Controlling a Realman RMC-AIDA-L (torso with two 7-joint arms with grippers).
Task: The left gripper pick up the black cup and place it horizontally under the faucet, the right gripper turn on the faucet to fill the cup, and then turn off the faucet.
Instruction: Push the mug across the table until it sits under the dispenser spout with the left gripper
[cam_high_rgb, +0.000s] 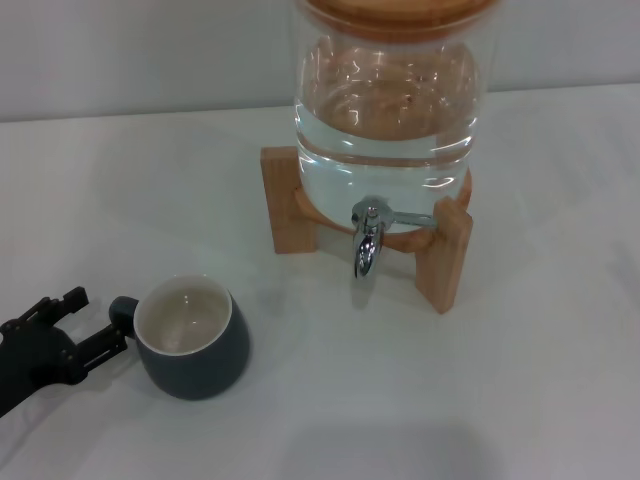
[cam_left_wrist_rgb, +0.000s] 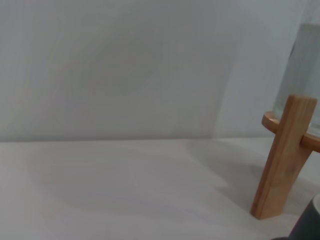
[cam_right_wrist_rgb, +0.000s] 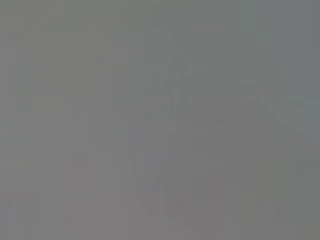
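The black cup (cam_high_rgb: 192, 342) stands upright on the white table (cam_high_rgb: 500, 400), left of and nearer than the faucet (cam_high_rgb: 367, 238); its off-white inside shows and its small handle (cam_high_rgb: 122, 309) points left. My left gripper (cam_high_rgb: 102, 318) is at the lower left of the head view. It is open, and its fingertips reach to just beside the handle. In the left wrist view only a dark sliver of the cup (cam_left_wrist_rgb: 307, 222) shows at the edge. The chrome faucet hangs from the front of the glass water jar (cam_high_rgb: 385, 110). My right gripper is out of view.
The water jar rests on a wooden stand (cam_high_rgb: 445, 255) with upright legs; one leg (cam_left_wrist_rgb: 282, 160) stands at the right side of the left wrist view. A grey wall runs behind the table. The right wrist view is plain grey.
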